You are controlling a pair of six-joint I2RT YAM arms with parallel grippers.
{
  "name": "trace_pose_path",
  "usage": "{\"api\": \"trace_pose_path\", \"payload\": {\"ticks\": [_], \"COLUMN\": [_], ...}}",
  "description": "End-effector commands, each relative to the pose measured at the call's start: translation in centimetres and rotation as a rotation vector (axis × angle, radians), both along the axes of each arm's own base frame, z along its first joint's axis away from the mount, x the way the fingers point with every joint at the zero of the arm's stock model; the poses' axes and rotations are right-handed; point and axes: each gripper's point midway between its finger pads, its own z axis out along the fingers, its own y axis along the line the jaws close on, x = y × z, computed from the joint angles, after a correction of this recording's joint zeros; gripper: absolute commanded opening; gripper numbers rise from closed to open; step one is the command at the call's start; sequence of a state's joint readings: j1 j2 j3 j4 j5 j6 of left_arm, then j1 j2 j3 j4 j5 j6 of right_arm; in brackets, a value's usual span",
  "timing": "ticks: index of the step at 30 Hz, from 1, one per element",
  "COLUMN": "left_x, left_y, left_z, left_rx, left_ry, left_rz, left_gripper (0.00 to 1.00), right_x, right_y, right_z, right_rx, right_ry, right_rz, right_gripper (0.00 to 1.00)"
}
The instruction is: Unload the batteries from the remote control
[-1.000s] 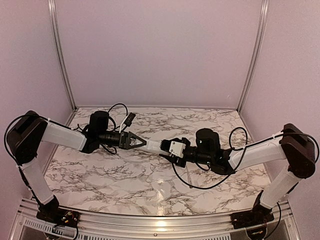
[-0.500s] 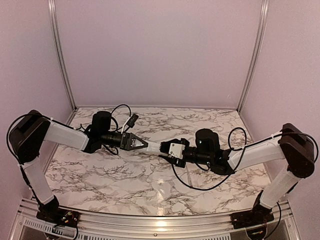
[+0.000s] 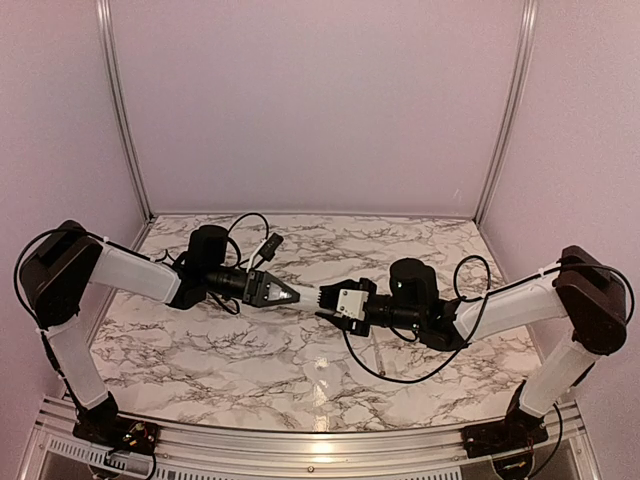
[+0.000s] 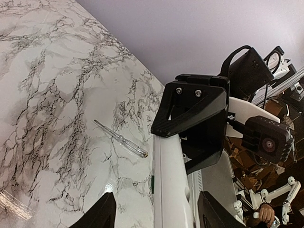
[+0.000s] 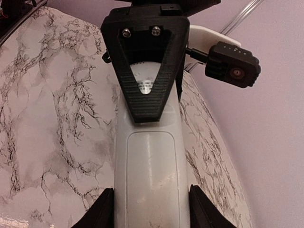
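Your left gripper (image 3: 290, 296) reaches in from the left with the remote control (image 5: 152, 180) between its fingers (image 4: 102, 213), but it is not pinching it. In its wrist view the white bar is seen edge-on. One finger lies close beside it, and on the other side marble shows through a clear gap. Your right gripper (image 3: 323, 302) comes from the opposite side and is closed on the same bar — its fingers (image 5: 102, 209) press against both long edges, with no gap on either side.

So the remote control is off the table (image 3: 200, 350), held in the air between the two tools, roughly over the middle of the marble. From above, only a short white stretch of it shows between the two black tips, which are nearly nose to nose.

In the right wrist view you look onto the broad face of the bar. A rounded rectangular panel (image 5: 152, 142) is outlined in it and sits flush. Beyond that, the left tool's triangular finger lies over the far end, with a printed label (image 5: 145, 85) showing through the opening in it. Whether that finger touches the plastic, you cannot tell from here. In the left wrist view the right tool's triangular finger covers the far end in the same way.

On the marble lies a thin, clear pen-like stick (image 4: 121, 138) — flat, slanted, and apart from the bar. A black cable (image 3: 400, 378) loops down from the right arm toward the table.
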State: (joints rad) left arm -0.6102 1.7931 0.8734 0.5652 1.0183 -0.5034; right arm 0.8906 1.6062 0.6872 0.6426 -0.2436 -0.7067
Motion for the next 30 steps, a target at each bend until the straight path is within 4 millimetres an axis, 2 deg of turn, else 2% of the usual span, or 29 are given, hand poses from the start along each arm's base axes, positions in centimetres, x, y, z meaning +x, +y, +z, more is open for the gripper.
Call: {"api": "trace_pose_path", "payload": {"ticks": [1,11,16,19,20,22,24,25,26,27,30], "left_x": [0.0,-0.7,-0.8,-0.7,-0.5,-0.2,0.1,0.3,0.4,0.6,1.0], "left_y": [-0.3,-0.5,-0.6,-0.7,-0.7,-0.8,-0.9,-0.9,-0.9,-0.9,-0.7], "left_z": [0.0,0.0,0.3,0.6,0.7,0.7,0.7,0.7,0.8,0.9,1.0], "left_rx": [-0.001,-0.004,-0.012,-0.022,-0.024,-0.024,-0.021,-0.019,-0.019,-0.017,-0.002], "left_ry": [-0.006,-0.008,-0.016,-0.026,-0.027,-0.031,-0.035,-0.034,-0.039,-0.043,-0.073], "left_rz": [-0.025,-0.052,-0.062,-0.057,-0.049,-0.032,-0.018,-0.011,-0.005,0.006,0.041], "left_gripper": [0.58,0.45,0.23,0.05,0.01,0.00,0.00,0.00,0.00,0.00,0.00], "right_x": [0.1,0.0,0.0,0.3,0.7,1.5,2.4,2.8,3.3,3.7,4.3], "right_y": [0.6,0.7,0.7,0.8,0.8,0.8,0.8,0.8,0.7,0.7,0.4], "right_z": [1.0,0.8,0.6,0.4,0.2,0.0,-0.2,-0.2,-0.2,-0.2,-0.1], "right_rx": [0.031,0.026,0.021,0.016,0.014,0.008,0.005,0.005,0.007,0.007,0.011], "right_ry": [-0.022,-0.018,-0.013,0.001,0.015,0.036,0.056,0.069,0.082,0.095,0.110], "right_rz": [0.021,0.027,0.027,0.013,-0.008,-0.048,-0.094,-0.121,-0.149,-0.176,-0.217], "right_gripper": [0.15,0.15,0.15,0.18,0.19,0.23,0.30,0.38,0.53,0.63,0.73]}}
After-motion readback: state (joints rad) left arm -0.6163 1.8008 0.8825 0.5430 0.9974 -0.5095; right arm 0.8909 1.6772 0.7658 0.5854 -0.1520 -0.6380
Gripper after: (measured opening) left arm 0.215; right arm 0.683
